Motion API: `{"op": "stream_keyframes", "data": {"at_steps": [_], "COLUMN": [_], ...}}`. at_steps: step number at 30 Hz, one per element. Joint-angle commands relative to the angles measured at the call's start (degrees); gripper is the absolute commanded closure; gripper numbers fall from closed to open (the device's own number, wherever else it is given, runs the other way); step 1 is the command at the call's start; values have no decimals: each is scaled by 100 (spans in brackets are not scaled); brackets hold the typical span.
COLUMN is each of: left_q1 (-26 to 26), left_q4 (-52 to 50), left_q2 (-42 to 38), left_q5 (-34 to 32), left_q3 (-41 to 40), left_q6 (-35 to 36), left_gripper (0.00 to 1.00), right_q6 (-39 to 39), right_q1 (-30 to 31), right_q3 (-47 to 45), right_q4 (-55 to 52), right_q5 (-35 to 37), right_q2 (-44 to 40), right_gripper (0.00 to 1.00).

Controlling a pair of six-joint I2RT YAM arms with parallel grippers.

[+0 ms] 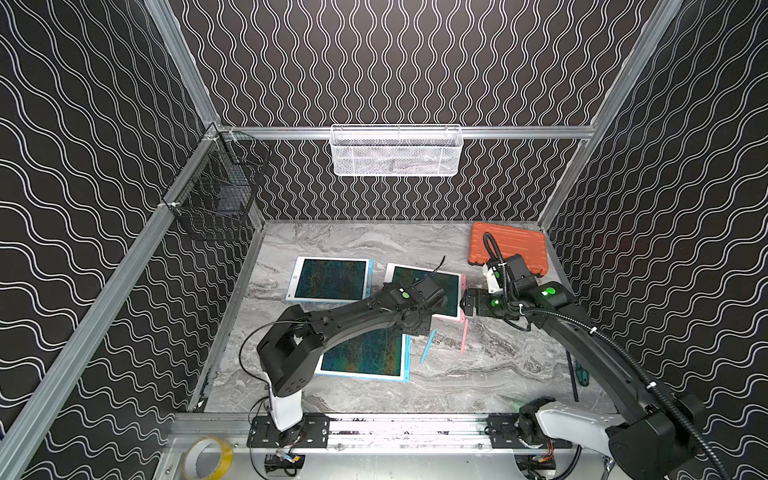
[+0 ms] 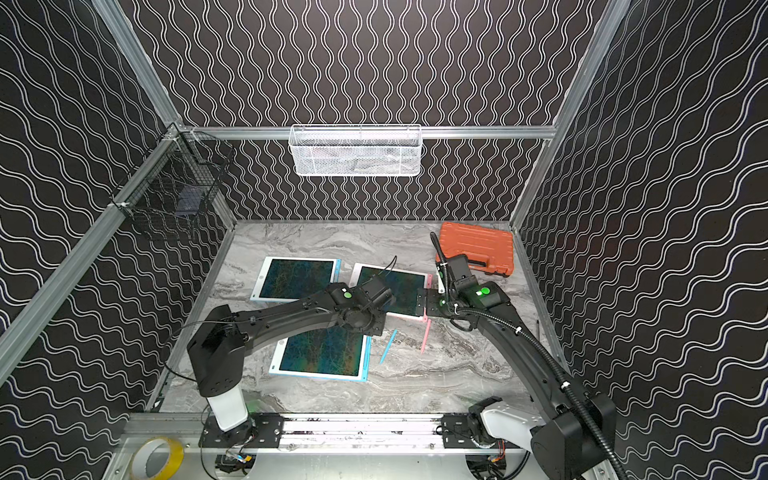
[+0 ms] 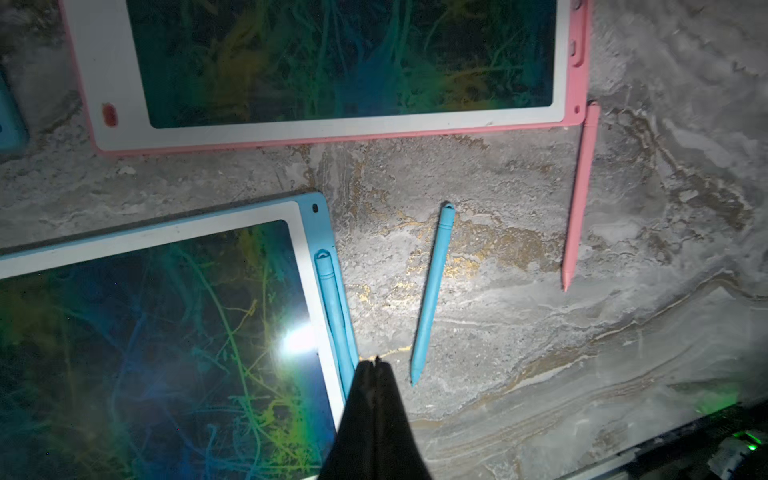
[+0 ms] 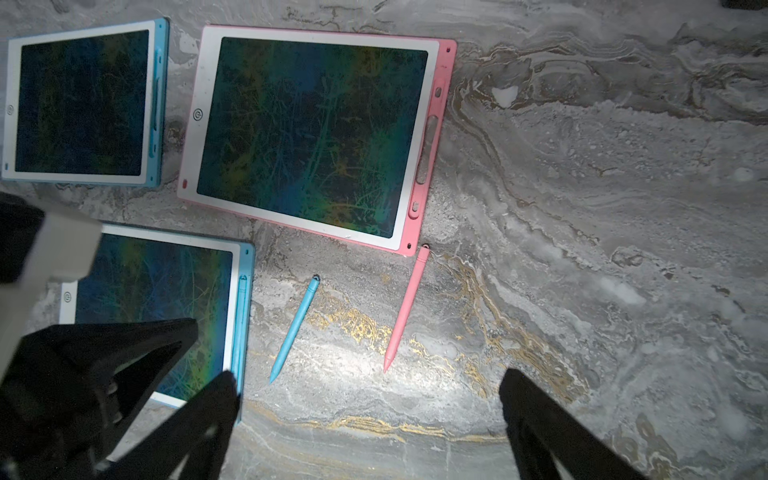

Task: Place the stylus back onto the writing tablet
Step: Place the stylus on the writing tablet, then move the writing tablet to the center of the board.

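Three writing tablets lie on the marble table: a blue one at the far left, a pink one and a near blue one. One blue stylus sits in the near blue tablet's side slot. A loose blue stylus and a loose pink stylus lie on the table beside it. My left gripper is shut and empty, its tips over the near tablet's slot edge. My right gripper stands open above the table, just short of both loose styluses' tips.
An orange case lies at the back right. A white mesh basket hangs on the back wall and a black wire basket on the left wall. A green-handled tool lies by the right edge. A tape roll sits below the front rail.
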Motion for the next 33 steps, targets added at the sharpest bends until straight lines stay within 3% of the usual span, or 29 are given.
{"op": "stream_keyframes", "data": {"at_steps": [1,7,9,18,26,33], "left_q1": [7,15,16,25,80,155], "left_q4": [76,1340,1331,713,629,1093], "left_q2": [118,423,576,996,1102,1028], "left_q5": [158,948,1090,571,261,239], "left_q3": [126,-194,-110,377,205,-470], "left_q6": [17,-430,-485,-571,-681,-582], "left_gripper": [87,85,84,76,76,75], "right_q6": [86,309,297,-338,-287,-186], "right_q1": [-95,-167,-169,-182,-187,-196], "right_q3": [-17,-249,-338,-260,-408,-186], "right_q4": [279,648,760,677,927,562], "right_q5": [28,153,228,-48,-198,-327], "right_q2": [-118,-571,-777,-962,-1044,-697], "right_gripper": [0,0,0,0,0,0]}}
